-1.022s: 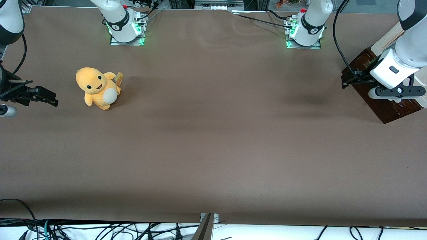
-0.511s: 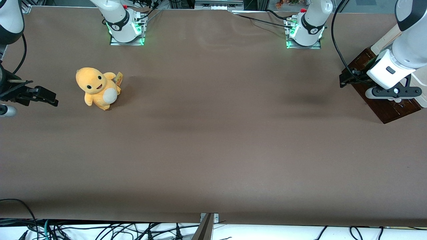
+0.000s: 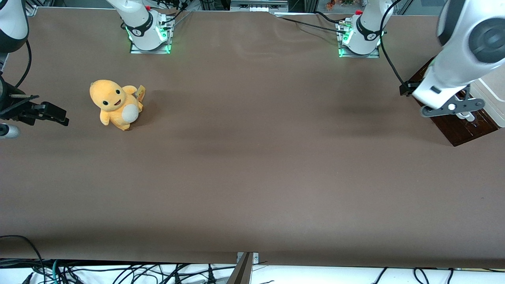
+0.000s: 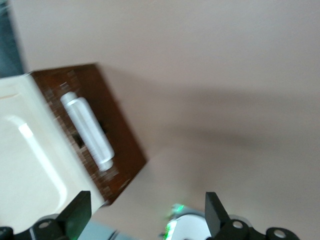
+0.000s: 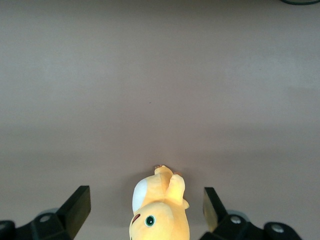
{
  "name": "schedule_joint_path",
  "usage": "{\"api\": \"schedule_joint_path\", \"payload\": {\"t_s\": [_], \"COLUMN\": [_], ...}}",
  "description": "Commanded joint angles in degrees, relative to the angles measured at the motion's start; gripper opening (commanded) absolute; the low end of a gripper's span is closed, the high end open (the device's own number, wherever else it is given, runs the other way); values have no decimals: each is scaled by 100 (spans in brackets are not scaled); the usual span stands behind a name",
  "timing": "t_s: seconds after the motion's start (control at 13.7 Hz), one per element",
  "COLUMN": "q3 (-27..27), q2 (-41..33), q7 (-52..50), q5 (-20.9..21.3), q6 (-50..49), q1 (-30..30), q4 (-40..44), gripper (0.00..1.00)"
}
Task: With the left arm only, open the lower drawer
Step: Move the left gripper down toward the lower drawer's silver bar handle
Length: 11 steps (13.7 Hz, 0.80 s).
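Gripper (image 4: 145,217) hangs above the cabinet (image 3: 453,122) at the working arm's end of the table (image 3: 252,165), its two black fingers (image 4: 75,212) spread wide apart with nothing between them. Carrying it, the left arm (image 3: 461,43) reaches in over that end of the table, at about three o'clock from the table's middle in the front view, with a black cable (image 3: 388,59) looping from it toward its base.

Seen from the left wrist, the lower drawer (image 4: 100,130) shows as a dark-brown front with a white bar handle (image 4: 87,132) lying along it, and the cream top (image 4: 30,165) sits just beside it (whether the drawer is pulled out at all cannot be told). Neither finger touches the handle.

Well apart, toward the parked arm's end at about nine o'clock, an orange plush (image 3: 114,104) lies on the table, its pale belly facing the front camera.
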Motion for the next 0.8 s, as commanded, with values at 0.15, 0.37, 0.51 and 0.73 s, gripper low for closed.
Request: {"api": "schedule_joint_path", "payload": {"t_s": [0.15,0.37,0.51,0.73], "q3": [-115,-115,-124,-124], "q2": [1228,1897,2450,2944], "q7": [-1642,-2266,-3205,-4026], "q5": [796,936,1314,1876], "q6": [-1042,-1159,-1211,-1317], "q1": [-241,-277,-513,-611], "q4": [166,87,51,-245], "gripper": [100,100,100,100]}}
